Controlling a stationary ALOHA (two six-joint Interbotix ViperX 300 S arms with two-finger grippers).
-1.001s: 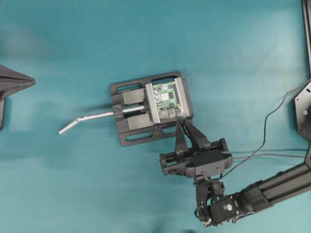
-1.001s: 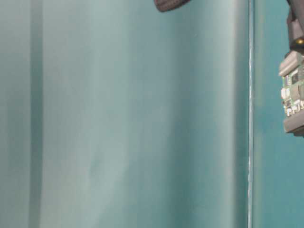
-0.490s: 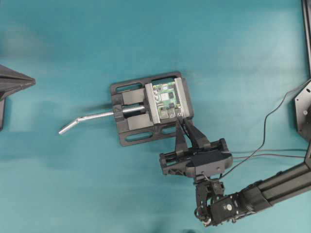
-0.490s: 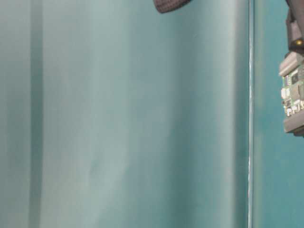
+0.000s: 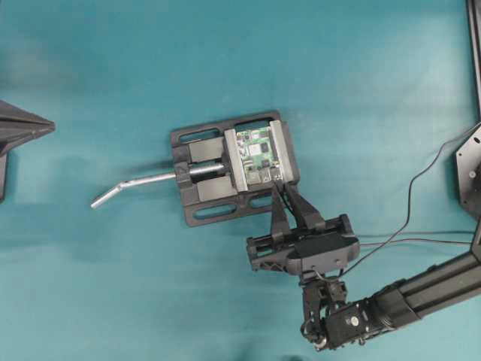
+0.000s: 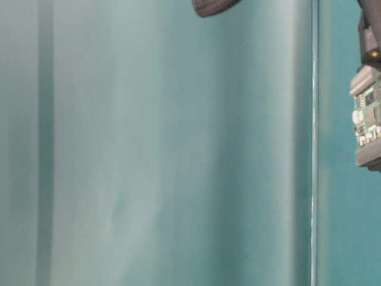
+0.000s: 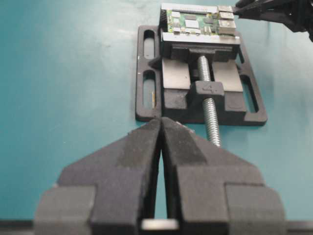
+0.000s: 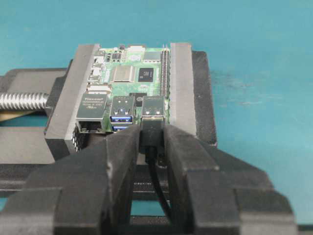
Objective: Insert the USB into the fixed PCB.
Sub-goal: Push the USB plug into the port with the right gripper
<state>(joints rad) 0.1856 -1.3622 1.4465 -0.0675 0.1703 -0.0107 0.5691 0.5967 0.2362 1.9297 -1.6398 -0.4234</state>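
Left claw (image 7: pixel 161 129) is sitting closed, fingertips together, nothing between them, parked well back from the work at the far left of the table (image 5: pixel 113 286). Its jaws are pointing straight at the vise (image 7: pixel 200 93); the screw and bent handle (image 5: pixel 139 183) are running back toward that claw, handle end lying on the table.

PCB (image 5: pixel 257 156) is sitting clamped flat between the grey vise jaws, on the far side of the vise from the left claw, ports facing the right claw. In the table-level view only an edge of the board (image 6: pixel 366 116) is showing at the right border.

Right claw (image 8: pixel 150 134) is reaching in from the lower right, fingertips right at the PCB's port edge. It is gripping the USB (image 8: pixel 152 133): both fingers (image 8: pixel 122 147) are pressing on the black plug body. Plug is sitting just ahead of the fingertips, its front end meeting the right-hand USB port (image 8: pixel 154 106), the one next to the blue ports. Can't tell how far the metal tip is seated; it's hidden. Cable (image 8: pixel 157 183) is trailing back from the plug between the fingers toward the wrist.

From overhead, right claw (image 5: pixel 282 192) is touching the vise's lower right corner.
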